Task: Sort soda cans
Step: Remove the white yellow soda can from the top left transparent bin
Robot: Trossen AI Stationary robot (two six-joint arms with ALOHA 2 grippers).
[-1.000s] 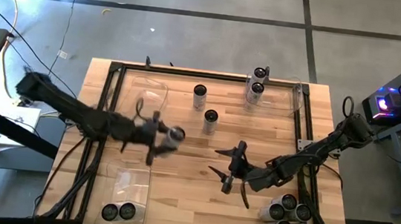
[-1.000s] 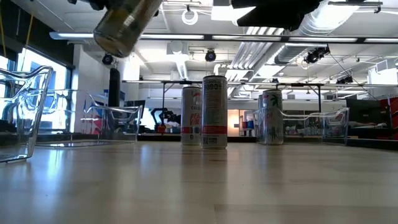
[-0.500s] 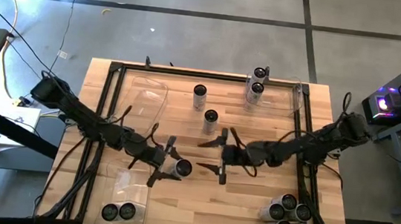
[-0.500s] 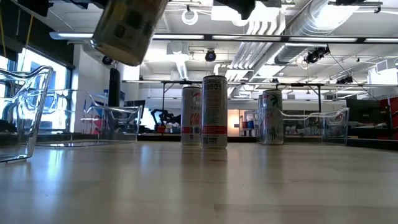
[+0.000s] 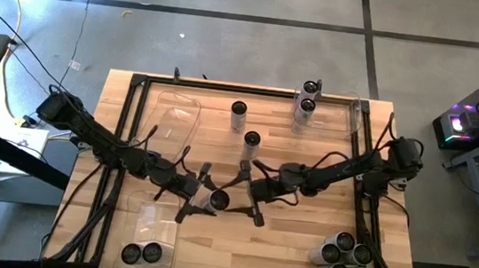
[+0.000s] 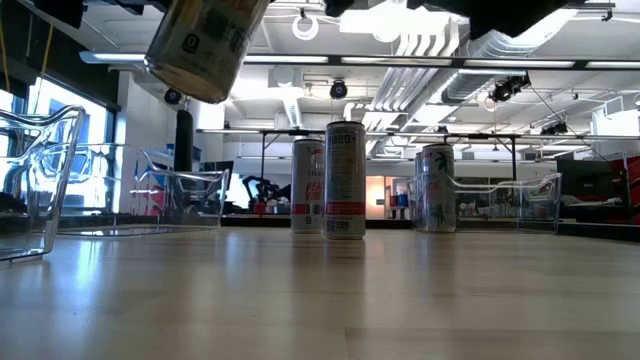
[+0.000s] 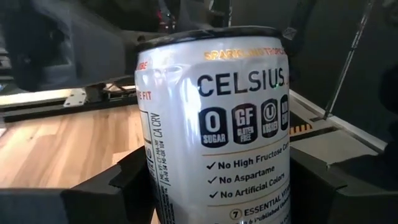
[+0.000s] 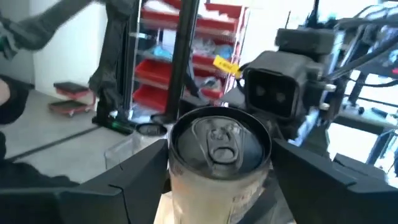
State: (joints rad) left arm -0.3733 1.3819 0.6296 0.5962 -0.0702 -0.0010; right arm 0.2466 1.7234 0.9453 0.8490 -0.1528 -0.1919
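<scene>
Obs. from above the table (image 5: 316,249): one silvery-white soda can (image 5: 219,200) was held clear of the table top, tilted, roughly mid-table. All positions below are ref. this held can.

L claw (image 5: 211,200): closed on the can's body, fingers either side of it, label facing the wrist cam. Grip looked firm.

R claw (image 5: 249,192): just to the right of the can, facing its top end. Jaws stood wide, one finger (image 8: 134,177) each side of the rimmed top. Contact betw. fingers and can could not be confirmed; it had hold of nothing.

Other cans, all upright:
- 2 loose cans (image 5: 251,140) beyond the held can, near it, on bare wood.
- 2 more cans (image 5: 304,107) farther off, beyond and to the right, at the end of a clear bin (image 5: 355,116).
- Group of approx. 5 silvery cans (image 5: 347,259) nearer than the held can and well to the right, packed touching.
- 2 dark cans (image 5: 141,253) nearer and to the left, side by side in a clear bin (image 5: 152,218).

A further clear bin (image 5: 179,117) lay beyond and left.
</scene>
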